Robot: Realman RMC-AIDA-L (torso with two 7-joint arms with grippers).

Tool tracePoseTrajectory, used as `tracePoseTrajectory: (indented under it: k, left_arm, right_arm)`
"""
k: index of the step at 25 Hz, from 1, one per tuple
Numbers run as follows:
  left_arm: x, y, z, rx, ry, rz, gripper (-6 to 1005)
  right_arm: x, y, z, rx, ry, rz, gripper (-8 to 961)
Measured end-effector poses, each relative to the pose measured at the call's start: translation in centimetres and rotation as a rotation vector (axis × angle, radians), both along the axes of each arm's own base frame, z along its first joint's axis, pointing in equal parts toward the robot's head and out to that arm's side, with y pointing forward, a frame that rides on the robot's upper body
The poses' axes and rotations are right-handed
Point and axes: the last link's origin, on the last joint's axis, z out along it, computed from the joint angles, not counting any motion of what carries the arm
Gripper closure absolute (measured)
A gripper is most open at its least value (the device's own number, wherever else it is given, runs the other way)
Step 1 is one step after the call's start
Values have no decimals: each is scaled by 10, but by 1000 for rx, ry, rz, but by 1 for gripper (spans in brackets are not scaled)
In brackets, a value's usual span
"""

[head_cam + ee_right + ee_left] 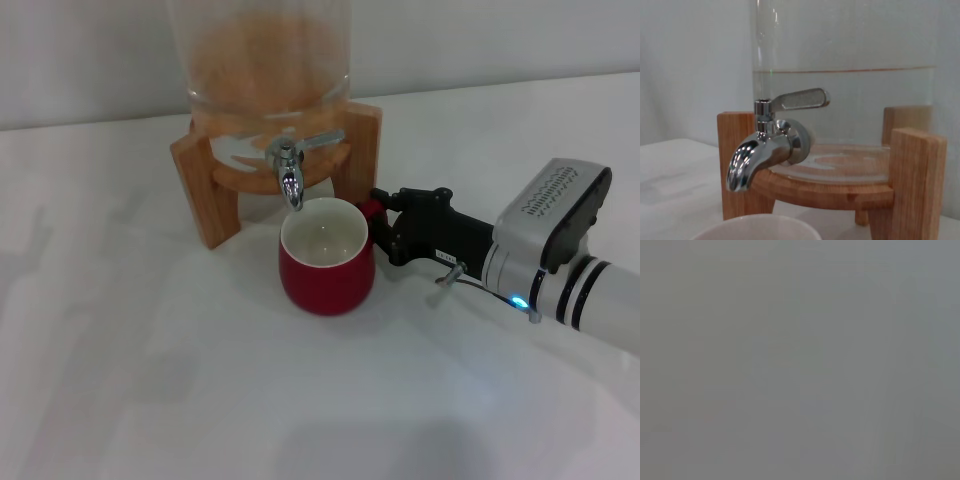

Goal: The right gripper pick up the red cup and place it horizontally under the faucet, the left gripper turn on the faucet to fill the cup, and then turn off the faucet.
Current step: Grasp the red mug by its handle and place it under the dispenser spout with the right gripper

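Red cup: the red cup [327,262] stands upright on the white table [120,360], mouth up, white inside showing, directly below the spout of the faucet [291,170]; in the right wrist view only its pale rim [756,228] shows at the edge of the picture.
Right gripper: the right gripper [378,222] reaches in from the robot's right, its black fingers closed on the cup's red handle at the side of the cup away from the robot's left.
Right arm: silver-white, with a grey ribbed block and a small blue light, lying low over the table.
Faucet: chrome, spout pointing down; the thin lever handle [799,99] lies roughly level, pointing sideways.
Dispenser: the glass dispenser [840,85] sits in a wooden stand [215,195], with clear liquid filling its lower part.
Water flow: no stream is visible from the spout.
Left gripper: not visible; the left wrist view shows only a plain grey field.
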Motion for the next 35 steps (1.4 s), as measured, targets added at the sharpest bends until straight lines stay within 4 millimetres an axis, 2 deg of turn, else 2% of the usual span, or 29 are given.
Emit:
tracePoseTrajectory:
  k: [35]
  left_arm:
    - [2, 0, -2, -11, 3, -11, 119]
  right_arm:
    - [-15, 5, -6, -10, 2, 11, 723]
